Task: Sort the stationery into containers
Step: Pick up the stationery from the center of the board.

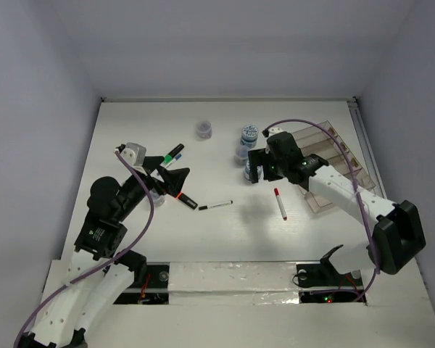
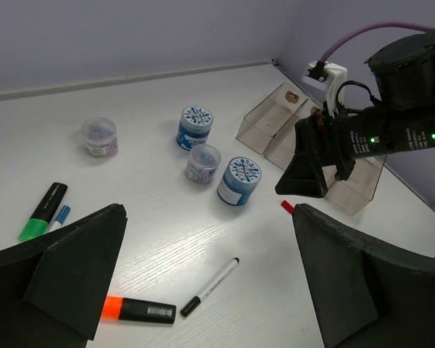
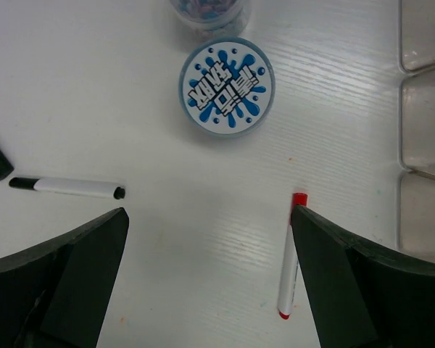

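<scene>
2 pincers (left (image 2: 209, 214), right (image 3: 209, 214)) gape empty near a round, blue-splashed plastic pot (image 3: 227, 87).

Left gripper (image 2: 209, 216) is wide open, black fingers (image 2: 72, 268) at the bottom corners of frame, over the white table (image 2: 145, 217). Orange-capped black marker (image 2: 139, 310) lies flat next to the frame-left finger. Thin black-and-white pen (image 2: 210, 286) is just beside it, ends almost touching. Green-capped black marker (image 2: 43, 211) sits at far left, with a small blue tip (image 2: 61, 214) against it. Three pots are clustered mid-table: far blue-and-white pot (image 2: 195, 127), middle greyish pot (image 2: 204, 163), near blue-and-white pot (image 2: 240, 180). Lone greyish pot (image 2: 100, 137) stands apart, left of them. Red pen cap (image 2: 286, 206) pokes out by the frame-right finger, the rest hidden. Clear tray (image 2: 272, 119) is at right, partly blocked by the right arm (image 2: 399, 134), green LEDs lit. Purple cable (image 2: 362, 35) loops above.
</scene>
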You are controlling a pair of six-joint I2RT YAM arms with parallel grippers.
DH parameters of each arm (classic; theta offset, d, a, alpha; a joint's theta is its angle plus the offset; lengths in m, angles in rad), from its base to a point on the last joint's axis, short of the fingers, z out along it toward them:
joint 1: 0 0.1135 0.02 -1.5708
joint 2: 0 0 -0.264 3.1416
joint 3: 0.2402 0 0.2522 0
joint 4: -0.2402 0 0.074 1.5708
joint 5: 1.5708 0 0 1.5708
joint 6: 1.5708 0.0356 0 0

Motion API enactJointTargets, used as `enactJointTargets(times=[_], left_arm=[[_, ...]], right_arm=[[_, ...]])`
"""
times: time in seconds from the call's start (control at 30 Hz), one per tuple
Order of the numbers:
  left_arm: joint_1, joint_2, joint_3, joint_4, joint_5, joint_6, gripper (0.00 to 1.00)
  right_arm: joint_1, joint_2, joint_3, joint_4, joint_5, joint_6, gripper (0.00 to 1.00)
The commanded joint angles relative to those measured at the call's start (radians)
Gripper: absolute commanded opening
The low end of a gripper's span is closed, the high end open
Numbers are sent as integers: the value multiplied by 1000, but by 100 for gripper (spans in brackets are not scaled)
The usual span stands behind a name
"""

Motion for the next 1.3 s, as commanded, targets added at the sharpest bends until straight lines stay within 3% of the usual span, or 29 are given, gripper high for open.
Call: enactJointTargets(times=[0.0, 0.8, 1.13, 1.2, 1.27], left_arm=[[6, -18, 14, 32, 16, 14, 99], [6, -33, 9, 32, 25, 17, 99], [6, -50, 8, 32, 35, 23, 99], [-3, -51, 8, 32, 35, 23, 99], [-3, -51, 8, 32, 36, 23, 99]], right_arm=[[1, 30, 66, 13, 79, -14, 100], [1, 332, 220, 28, 98, -55, 100], [1, 457, 316, 42, 148, -69, 88], [1, 469, 322, 54, 144, -69, 84], [1, 481, 334, 54, 145, -67, 74]])
